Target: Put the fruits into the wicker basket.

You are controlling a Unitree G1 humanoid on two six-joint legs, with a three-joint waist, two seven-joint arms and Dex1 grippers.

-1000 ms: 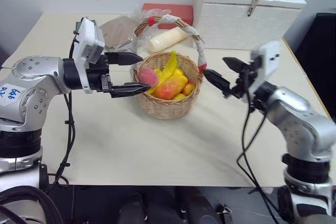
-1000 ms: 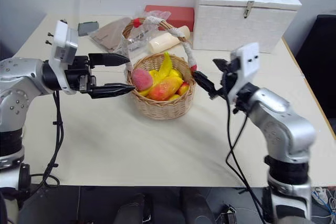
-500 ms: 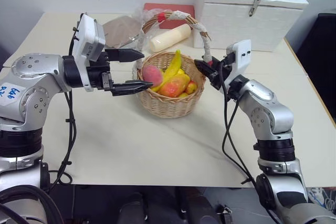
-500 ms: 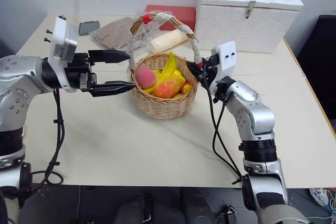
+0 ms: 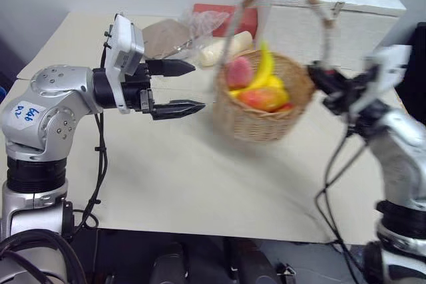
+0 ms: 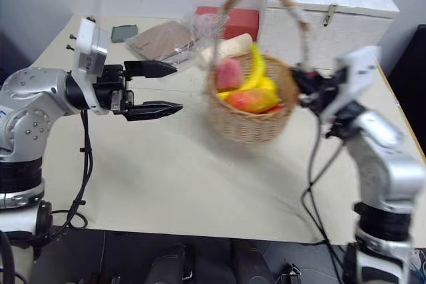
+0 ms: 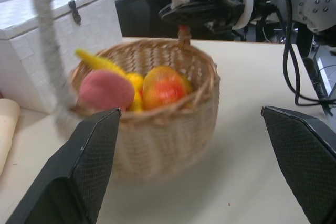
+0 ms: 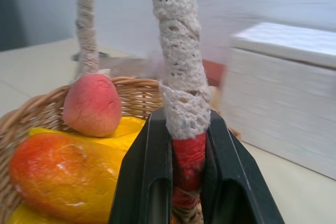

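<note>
R gripper [image 8: 187, 182] clamped on wicker basket [image 5: 261, 114] handle base; peach [image 5: 239, 71], banana [image 5: 265, 66], mango [image 5: 265, 98] inside. L gripper [image 5: 188, 87] beside basket, jaws wide, empty.

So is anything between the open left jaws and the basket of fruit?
Nothing visible. The left gripper faces the wicker basket across bare table. The right gripper is shut on the handle's red end, on the basket's far side.

A blue handwritten mark is seen on a white sticker [image 5: 25, 114] on the left arm's shoulder housing, well behind the left gripper [image 5: 178, 87]; it cannot be read with certainty. No other text, brand or number can be read.
</note>
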